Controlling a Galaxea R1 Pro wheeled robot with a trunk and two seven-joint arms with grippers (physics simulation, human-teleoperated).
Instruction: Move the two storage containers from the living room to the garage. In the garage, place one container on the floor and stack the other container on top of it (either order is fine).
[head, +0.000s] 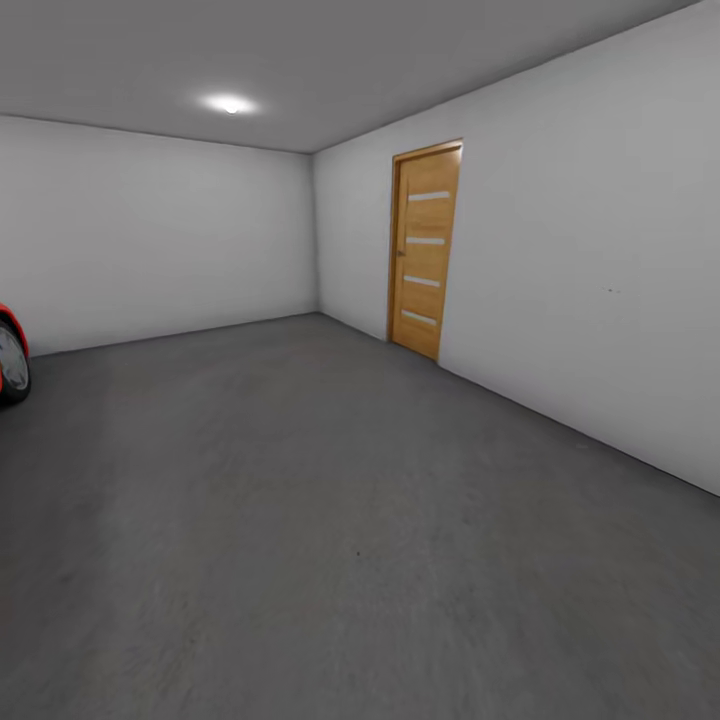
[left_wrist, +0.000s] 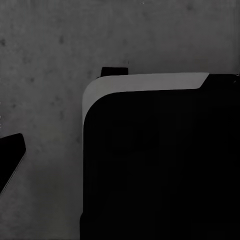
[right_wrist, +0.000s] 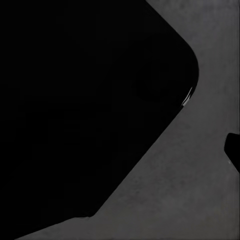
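A large black body (left_wrist: 160, 170) with a pale rounded edge looms over the dark grey floor (left_wrist: 45, 75); both blurred.

light: one ceiling lamp (head: 231, 104), soft, even | floor (head: 300, 520) blurry near cam | wrist views dim

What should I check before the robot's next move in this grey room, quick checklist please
1. In the garage: ok, dark grey floor, pale walls.
2. Floor ahead free for setting down: ok.
3. Red vehicle at the head view's left edge kept apart: ok.
4. Wooden door on the right wall: shut, ok.
5. Storage containers located: not ok, no orange-red box in view.
6. Claws' state: cannot tell; wrist views show dark robot body over floor.
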